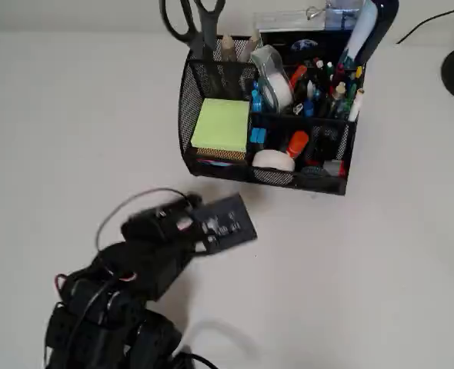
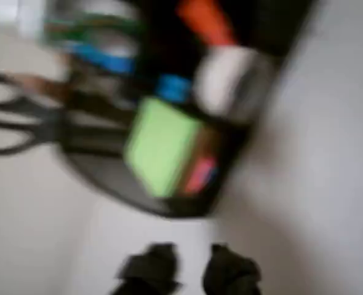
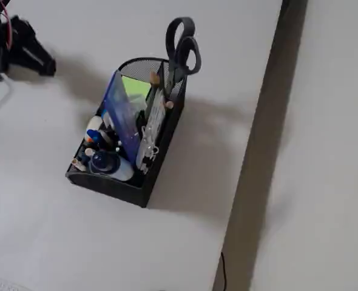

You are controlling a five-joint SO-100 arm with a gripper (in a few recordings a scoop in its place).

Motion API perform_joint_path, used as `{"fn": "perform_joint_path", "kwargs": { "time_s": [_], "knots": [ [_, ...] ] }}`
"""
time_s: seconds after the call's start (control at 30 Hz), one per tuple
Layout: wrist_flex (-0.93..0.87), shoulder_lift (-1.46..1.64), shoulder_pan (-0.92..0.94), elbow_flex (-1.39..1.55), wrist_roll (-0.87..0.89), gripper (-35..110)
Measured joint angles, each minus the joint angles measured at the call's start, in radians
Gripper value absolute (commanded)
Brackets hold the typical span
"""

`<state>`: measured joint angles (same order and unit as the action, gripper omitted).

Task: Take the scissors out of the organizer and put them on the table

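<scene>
Your black two-finger gripper point(image 2: 187, 270) is slightly open (blurred wrist view), holding nothing, apart from the black wire-mesh organizer point(image 2: 169, 203).

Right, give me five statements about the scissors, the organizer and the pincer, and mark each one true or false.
1. The scissors stand in the organizer with the handles up. True.
2. The pincer is clamped on the scissors. False: in the wrist view it sits over bare table, short of the organizer, with nothing between its fingers.
3. A lime-green sticky-note pad sits in a front compartment. True.
4. The scissors lie flat on the table. False: they are in the organizer's back corner, seen in the fixed view.
5. The organizer has tipped onto its side. False: it stands upright.
</scene>
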<state>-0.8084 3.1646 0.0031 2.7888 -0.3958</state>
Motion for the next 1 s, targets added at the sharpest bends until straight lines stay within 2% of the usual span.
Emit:
{"fn": "perform_joint_path", "kwargs": {
  "time_s": [0.17,0.43,0.63,0.83,1.0],
  "knots": [
    [0.137,-0.451,-0.034,-0.374,0.078,23],
    [0.176,-1.241,-0.130,-1.126,0.158,32],
    [0.112,-1.621,-0.170,-1.594,0.184,32],
    [-0.095,-2.082,-0.204,-2.201,0.195,32],
    [-0.110,-2.221,-0.227,-2.513,0.202,32]
  ]
}}
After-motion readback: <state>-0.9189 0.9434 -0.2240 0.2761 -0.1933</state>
